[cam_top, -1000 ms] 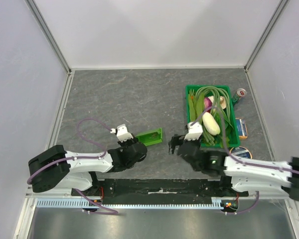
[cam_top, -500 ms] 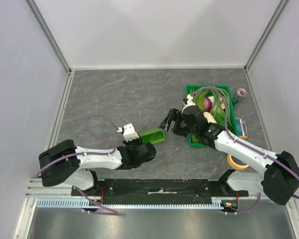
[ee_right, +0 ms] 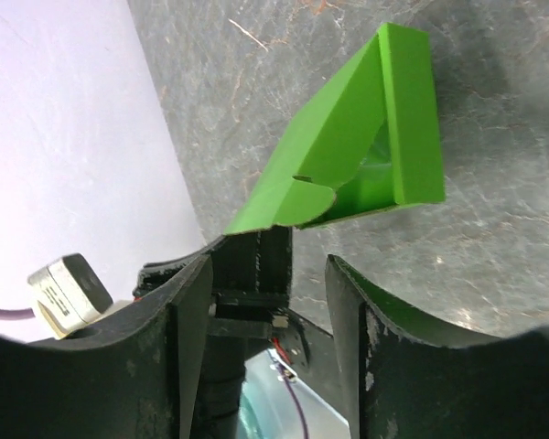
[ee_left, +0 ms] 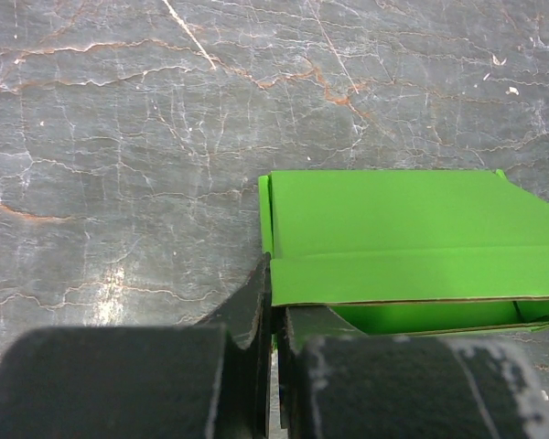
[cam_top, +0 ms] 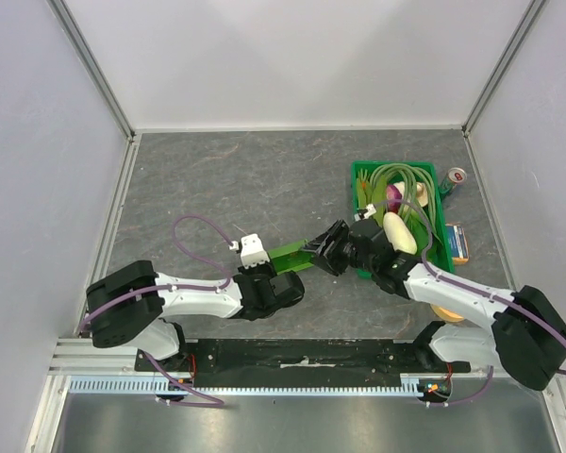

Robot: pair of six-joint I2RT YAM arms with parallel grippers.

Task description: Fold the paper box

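Fingers (ee_right: 188,338) spread, my right gripper (cam_top: 324,253) has swung to the 3 o'clock end of the small lime-green card box (cam_top: 288,253) my left gripper (ee_left: 273,309) clamps, ready for folding.

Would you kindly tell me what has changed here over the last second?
The right gripper swung from beside the vegetable crate over to the right end of the paper box, jaws open. The left gripper, shut on the box, slid slightly right. The vegetable crate stayed put.

The paper box (ee_left: 393,229) is bright lime green; the table (ee_left: 119,110) dark grey, pale-veined.
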